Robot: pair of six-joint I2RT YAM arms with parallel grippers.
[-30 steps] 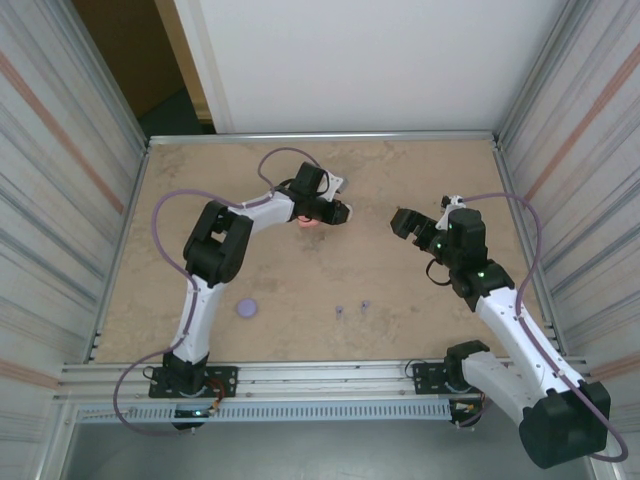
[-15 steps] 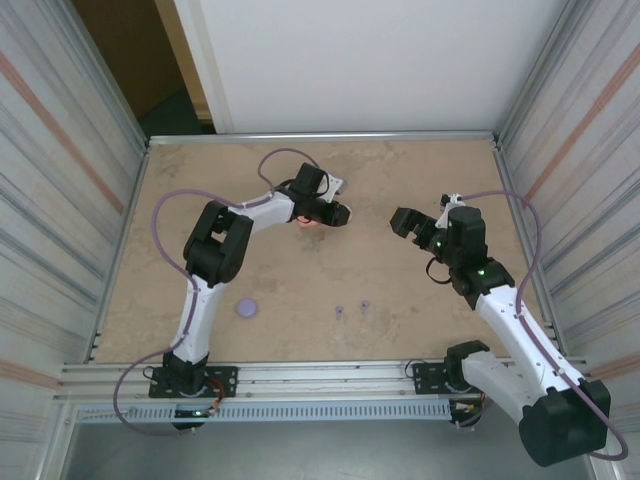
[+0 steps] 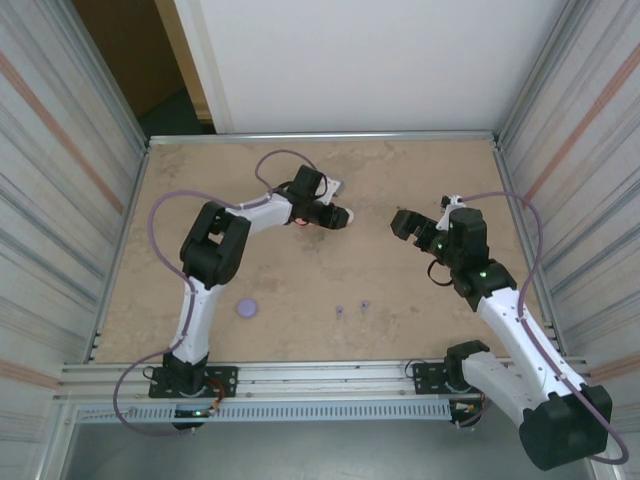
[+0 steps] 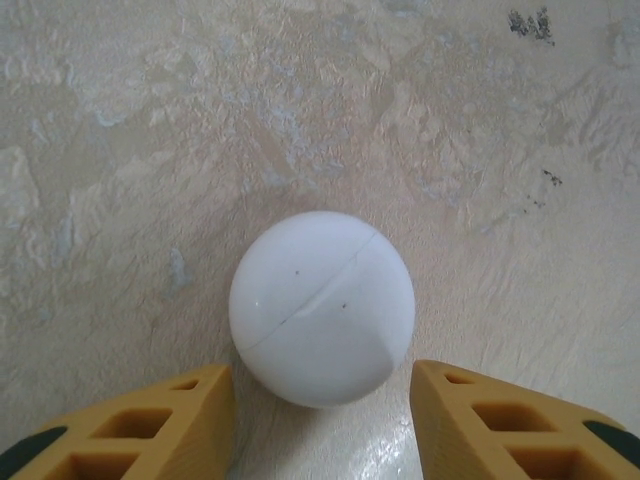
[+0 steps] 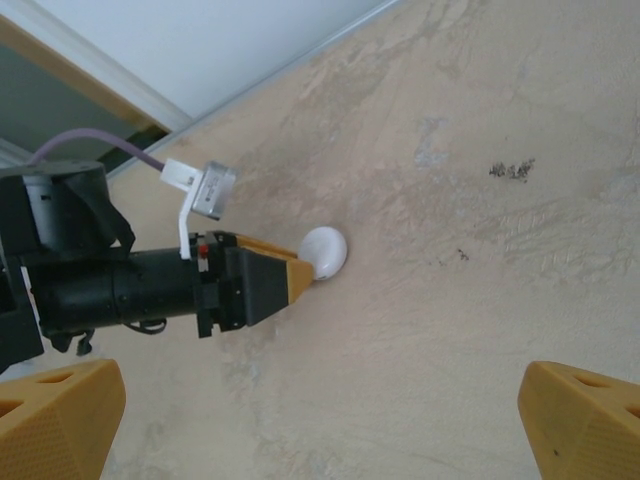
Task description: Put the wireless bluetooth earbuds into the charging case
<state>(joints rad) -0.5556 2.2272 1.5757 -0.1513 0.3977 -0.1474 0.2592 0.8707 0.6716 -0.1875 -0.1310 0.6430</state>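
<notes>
White case (image 4: 320, 305) lies unpinched between spread left claw (image 4: 322, 375) — bare table (image 4: 480, 150) around (right claw (image 5: 320, 390) gapes wide).

- The table (image 3: 400, 300) has a beige, mottled, stone-look top with a few dark specks.
- A corrugated metal left wall (image 3: 50, 200) and right wall (image 3: 590, 150) stand along the table's sides.
- A plain white panel (image 3: 370, 60) rises behind the table's far edge.
- Beyond the table's far left corner is a dim opening (image 3: 125, 50), brown and shadowed.
- An aluminium rail (image 3: 320, 375) runs along the table's near edge.

Two tiny purple earbuds (image 3: 340, 311) lie right of a round purple case (image 3: 246, 308).
</notes>
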